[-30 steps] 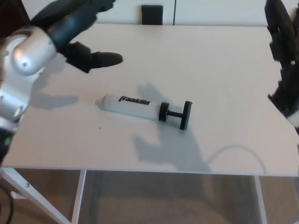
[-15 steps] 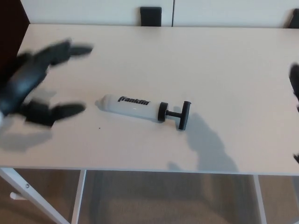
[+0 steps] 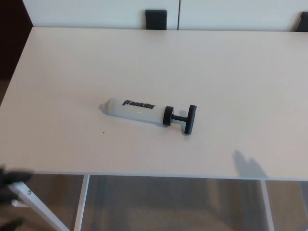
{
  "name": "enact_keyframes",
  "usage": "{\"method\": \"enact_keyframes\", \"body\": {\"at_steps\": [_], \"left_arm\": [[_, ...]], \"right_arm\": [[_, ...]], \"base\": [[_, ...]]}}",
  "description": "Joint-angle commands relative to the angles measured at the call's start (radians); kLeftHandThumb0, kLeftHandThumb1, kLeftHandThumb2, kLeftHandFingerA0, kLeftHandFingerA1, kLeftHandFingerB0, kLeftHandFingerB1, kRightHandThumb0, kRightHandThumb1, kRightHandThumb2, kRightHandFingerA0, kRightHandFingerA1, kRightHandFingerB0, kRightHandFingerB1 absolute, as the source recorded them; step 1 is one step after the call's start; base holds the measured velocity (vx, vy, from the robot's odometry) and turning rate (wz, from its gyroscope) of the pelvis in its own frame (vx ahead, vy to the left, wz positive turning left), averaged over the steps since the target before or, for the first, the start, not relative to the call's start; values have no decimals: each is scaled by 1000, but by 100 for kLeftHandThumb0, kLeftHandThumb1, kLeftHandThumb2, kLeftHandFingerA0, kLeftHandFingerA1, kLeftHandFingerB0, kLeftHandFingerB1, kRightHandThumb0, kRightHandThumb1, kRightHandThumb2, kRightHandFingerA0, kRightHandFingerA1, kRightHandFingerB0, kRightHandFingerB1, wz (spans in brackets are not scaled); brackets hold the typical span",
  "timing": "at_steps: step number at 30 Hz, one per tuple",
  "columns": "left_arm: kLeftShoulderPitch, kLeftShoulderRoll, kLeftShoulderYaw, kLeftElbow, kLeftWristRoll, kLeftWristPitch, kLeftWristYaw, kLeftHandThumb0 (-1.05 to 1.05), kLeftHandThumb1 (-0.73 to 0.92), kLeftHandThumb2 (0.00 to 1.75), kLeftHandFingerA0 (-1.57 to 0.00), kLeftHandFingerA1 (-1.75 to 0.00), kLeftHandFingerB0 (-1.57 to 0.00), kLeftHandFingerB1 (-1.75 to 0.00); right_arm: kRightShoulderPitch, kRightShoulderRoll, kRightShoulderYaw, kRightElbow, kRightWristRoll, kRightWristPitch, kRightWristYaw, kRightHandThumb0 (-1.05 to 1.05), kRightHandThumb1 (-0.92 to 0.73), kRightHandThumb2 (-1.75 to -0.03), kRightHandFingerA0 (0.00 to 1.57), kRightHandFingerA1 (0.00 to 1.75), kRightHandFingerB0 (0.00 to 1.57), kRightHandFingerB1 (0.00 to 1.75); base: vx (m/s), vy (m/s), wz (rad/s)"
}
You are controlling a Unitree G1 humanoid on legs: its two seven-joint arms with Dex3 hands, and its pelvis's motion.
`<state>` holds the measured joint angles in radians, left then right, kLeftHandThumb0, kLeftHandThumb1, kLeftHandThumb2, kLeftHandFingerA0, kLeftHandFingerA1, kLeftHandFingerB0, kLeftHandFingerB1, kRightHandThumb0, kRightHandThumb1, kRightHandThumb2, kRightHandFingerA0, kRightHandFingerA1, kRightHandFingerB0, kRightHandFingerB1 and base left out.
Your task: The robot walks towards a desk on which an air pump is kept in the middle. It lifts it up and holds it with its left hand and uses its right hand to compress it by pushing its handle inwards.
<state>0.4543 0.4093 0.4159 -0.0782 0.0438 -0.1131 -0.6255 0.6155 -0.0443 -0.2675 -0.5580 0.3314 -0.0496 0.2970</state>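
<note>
The air pump [image 3: 137, 110] lies on its side in the middle of the white desk [image 3: 231, 72]. Its body is a white cylinder with black "Franklin" lettering. The black T-handle [image 3: 189, 119] sticks out a short way at its right end. Nothing touches the pump. A dark blurred bit of my left hand [image 3: 12, 180] shows at the bottom left corner, below the desk's front edge and far from the pump. My right hand is out of the picture; only a faint shadow [image 3: 246, 161] falls on the desk's front right.
Two black objects [image 3: 156, 19] [image 3: 303, 21] stand at the desk's far edge against a white wall. A slanted white desk leg [image 3: 41, 209] runs under the front left corner. Brown floor shows below the front edge.
Both hands have dropped away from above the desk: the left one sank to the bottom left corner, the right one left the picture. The pump has not moved.
</note>
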Motion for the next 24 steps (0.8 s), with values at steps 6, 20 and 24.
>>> {"method": "enact_keyframes", "body": {"at_steps": [6, 20, 24], "left_arm": [[371, 173, 356, 559, -452, -141, -715, -51, 49, 87, -63, -61, -54, -55], [136, 179, 152, 879, -134, -164, -272, -78, 60, 93, -32, -50, -28, -44], [60, 178, 85, 953, -71, -158, -193, -72, 74, 63, -25, -35, -27, -32]], "right_arm": [[250, -108, -140, 495, 57, -462, 404, -88, -74, -109, 7, 30, 6, 16], [134, -280, -43, 587, -181, -105, 201, -79, -88, -68, 0, 18, 0, 18], [59, -317, -9, 645, -189, -22, 184, -81, -88, -67, 1, 20, 1, 20]], "base": [[0, 0, 0], [0, 0, 0], [0, 0, 0]]}}
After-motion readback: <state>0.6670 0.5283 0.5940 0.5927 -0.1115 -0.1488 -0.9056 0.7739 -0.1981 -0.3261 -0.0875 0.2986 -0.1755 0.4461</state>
